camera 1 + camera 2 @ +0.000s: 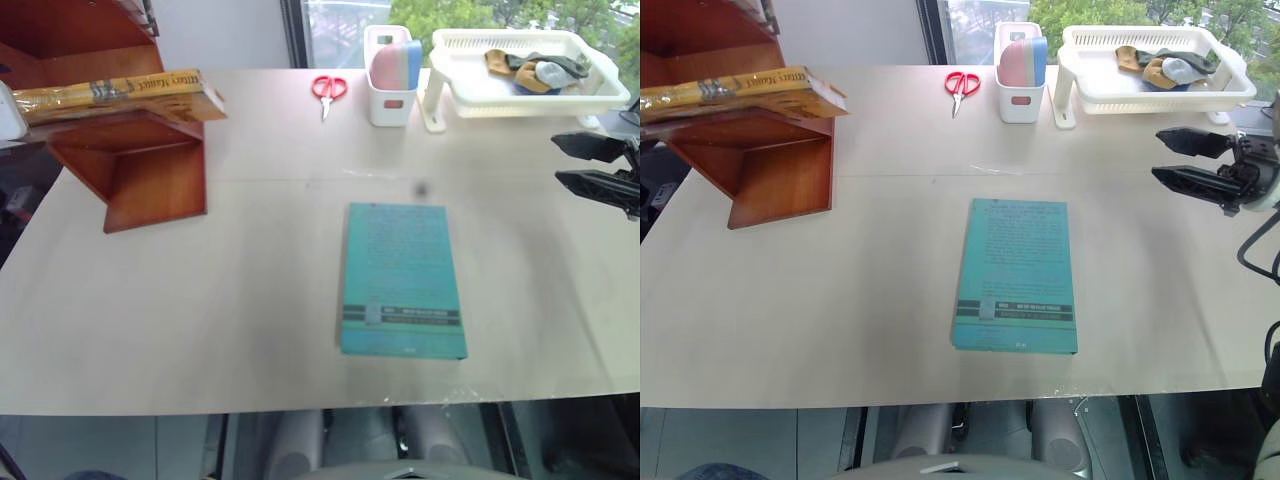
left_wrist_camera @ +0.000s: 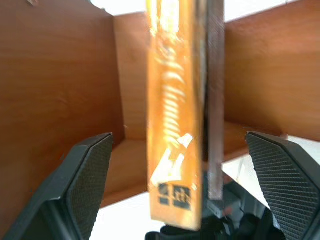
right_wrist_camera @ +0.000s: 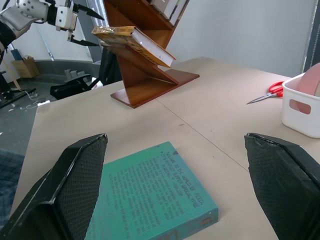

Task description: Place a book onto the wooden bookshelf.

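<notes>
1. Book (image 1: 115, 95) lies flat on a shelf (image 1: 150, 160) board, upper left of frame, one end overhanging.
2. Left gripper (image 2: 182, 175) jaws wide open either side of the book, gripping nothing; right gripper (image 1: 1188, 160) open, empty.
3. Risk: a finger catching the book on withdrawal could tip it off.
4. Tray (image 1: 460, 100), upper right: cloth items. Bin (image 1: 390, 100): pink and blue items.
</notes>
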